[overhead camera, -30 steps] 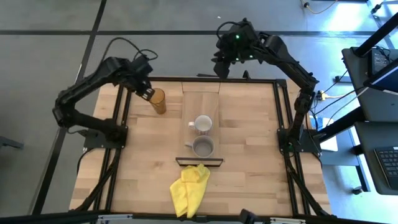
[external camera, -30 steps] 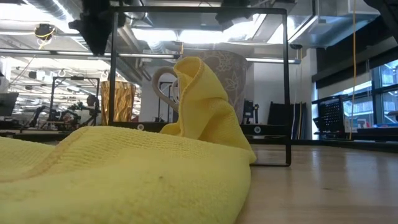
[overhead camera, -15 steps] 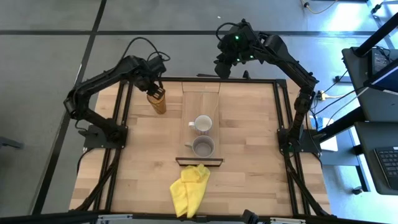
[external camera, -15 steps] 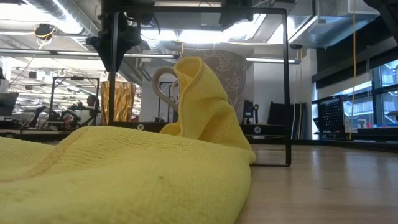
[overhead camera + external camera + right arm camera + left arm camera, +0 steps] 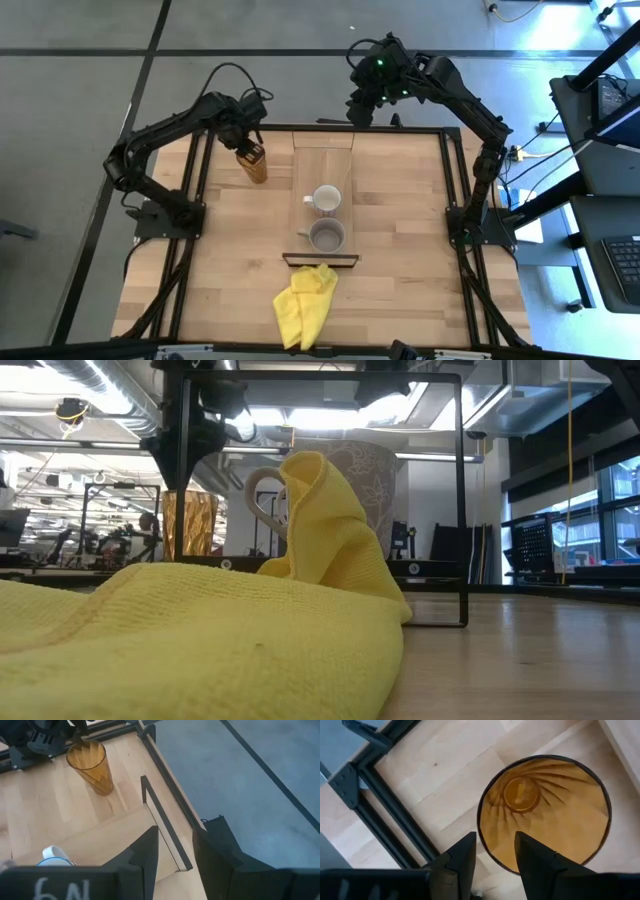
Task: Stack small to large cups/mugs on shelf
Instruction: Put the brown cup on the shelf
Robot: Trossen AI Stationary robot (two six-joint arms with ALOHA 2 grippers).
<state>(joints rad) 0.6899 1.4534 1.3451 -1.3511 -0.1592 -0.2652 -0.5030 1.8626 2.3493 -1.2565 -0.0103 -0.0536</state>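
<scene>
The amber tumbler (image 5: 256, 168) stands upright on the tabletop, left of the shelf (image 5: 326, 165); it also shows in the low view (image 5: 190, 525) and the right wrist view (image 5: 92, 767). My left gripper (image 5: 250, 152) hangs over it, open and pointing down. In the left wrist view (image 5: 495, 865) one finger stands outside the tumbler's rim (image 5: 487, 852) and the other over its inside. The white mug (image 5: 326, 200) and the grey mug (image 5: 327, 236) stand on the shelf. My right gripper (image 5: 362, 105) waits open above the table's far edge.
A crumpled yellow cloth (image 5: 305, 300) lies at the near edge, just past the shelf's dark lip (image 5: 320, 260), and fills the low view (image 5: 200, 640). A black frame (image 5: 200, 180) runs along the table's edges. Bare tabletop lies left and right of the shelf.
My left gripper has moved from the tumbler's left side toward the right, over its mouth, and has come down toward the rim. The tumbler and both mugs have stayed where they were.
</scene>
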